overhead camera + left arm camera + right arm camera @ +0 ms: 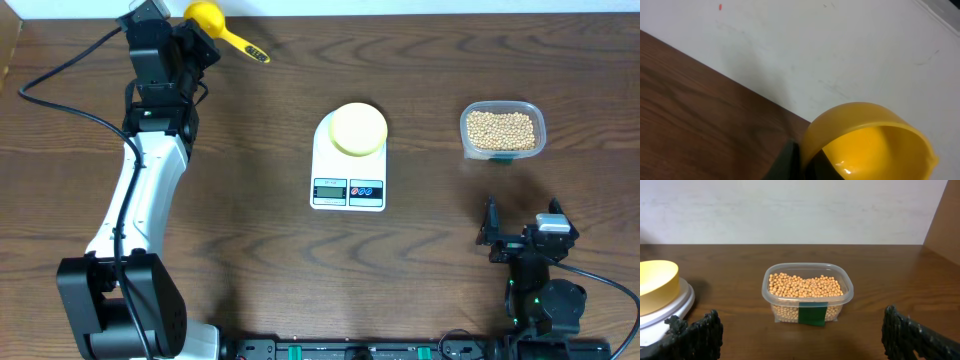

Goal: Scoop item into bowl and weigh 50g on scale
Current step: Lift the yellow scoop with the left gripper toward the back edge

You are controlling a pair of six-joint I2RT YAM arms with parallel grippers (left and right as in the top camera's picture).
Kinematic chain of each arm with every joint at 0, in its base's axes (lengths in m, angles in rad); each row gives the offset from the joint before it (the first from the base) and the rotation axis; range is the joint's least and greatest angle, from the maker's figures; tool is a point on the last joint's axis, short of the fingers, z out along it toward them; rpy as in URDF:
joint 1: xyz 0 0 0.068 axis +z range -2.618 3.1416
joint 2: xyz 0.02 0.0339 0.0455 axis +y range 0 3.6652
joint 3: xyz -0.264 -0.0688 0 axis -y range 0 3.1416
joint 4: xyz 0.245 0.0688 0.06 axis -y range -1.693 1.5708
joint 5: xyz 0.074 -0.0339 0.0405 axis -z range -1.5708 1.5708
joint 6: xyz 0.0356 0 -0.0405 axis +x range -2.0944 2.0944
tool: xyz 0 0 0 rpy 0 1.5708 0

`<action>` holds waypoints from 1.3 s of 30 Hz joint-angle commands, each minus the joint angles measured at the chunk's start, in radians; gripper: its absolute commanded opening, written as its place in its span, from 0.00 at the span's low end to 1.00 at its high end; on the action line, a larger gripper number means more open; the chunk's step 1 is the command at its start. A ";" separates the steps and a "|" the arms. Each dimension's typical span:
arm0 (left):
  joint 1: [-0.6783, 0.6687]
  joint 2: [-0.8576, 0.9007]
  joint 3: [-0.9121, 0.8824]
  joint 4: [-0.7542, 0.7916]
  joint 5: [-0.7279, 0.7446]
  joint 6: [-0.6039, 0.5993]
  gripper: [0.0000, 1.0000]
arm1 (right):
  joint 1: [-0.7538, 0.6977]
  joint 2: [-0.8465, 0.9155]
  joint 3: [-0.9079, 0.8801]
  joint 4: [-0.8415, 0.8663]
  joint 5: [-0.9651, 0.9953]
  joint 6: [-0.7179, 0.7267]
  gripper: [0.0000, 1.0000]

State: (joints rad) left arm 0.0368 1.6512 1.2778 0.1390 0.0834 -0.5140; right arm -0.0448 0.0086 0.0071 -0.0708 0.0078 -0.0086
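"At the far-left corner of the table [250,200], what is the left gripper [192,38] doing?" asks the operator.

"It is closed," answers the technician. "In the left wrist view a dark finger [787,162] lies against the outside of the yellow scoop [207,15], and the cup wall sits pinched in the grip. The scoop's handle [248,50] points right and slightly nearer, away from the arm."

"And the right gripper [522,222]?"

"It is at the near right, with its jaws spread wide and nothing between them. It faces the far side, and the clear tub [790,311] sits well apart in front of it."

"Where are the beans [500,127]?"

"They are in that clear tub, at the far right of the table. The tub carries a green label [813,315] on its near wall, visible in the right wrist view."

"Where is the scale [347,190]?"

"It lies flat at the centre of the table, between the two arms (left of the tub and not touching it). Its display [329,190] and buttons [366,190] are on the near edge."

"And the bowl [358,128]?"

"It stands upright on the far part of the scale platform. It is pale yellow and narrower than the scale. Neither gripper touches it."
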 commanded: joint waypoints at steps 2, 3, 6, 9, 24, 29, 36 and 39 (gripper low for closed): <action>0.003 0.000 0.010 0.009 0.044 -0.023 0.08 | -0.004 0.000 -0.002 -0.005 -0.002 -0.008 0.99; 0.003 0.000 0.010 0.009 0.044 -0.024 0.07 | -0.004 0.000 -0.002 -0.005 -0.002 -0.008 0.99; -0.007 0.000 0.010 0.010 0.090 -0.094 0.07 | -0.004 0.000 -0.002 -0.005 -0.002 -0.008 0.99; -0.023 0.000 0.010 0.009 0.093 -0.137 0.07 | -0.004 0.000 -0.002 -0.005 -0.002 -0.008 0.99; -0.050 0.000 0.010 0.031 0.094 -0.520 0.07 | -0.004 0.000 -0.002 -0.005 -0.002 -0.008 0.99; -0.050 0.000 0.010 0.032 0.119 -0.564 0.07 | -0.004 0.000 -0.002 0.003 -0.002 -0.008 0.99; -0.050 0.000 0.010 0.074 0.117 -0.565 0.07 | -0.004 0.000 -0.002 0.008 -0.008 -0.007 0.99; -0.050 0.000 0.010 0.096 0.114 -0.565 0.08 | -0.004 0.000 -0.002 0.008 -0.033 0.013 0.99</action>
State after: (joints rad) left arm -0.0143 1.6512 1.2778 0.2157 0.1894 -1.0740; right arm -0.0448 0.0086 0.0071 -0.0643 -0.0006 -0.0086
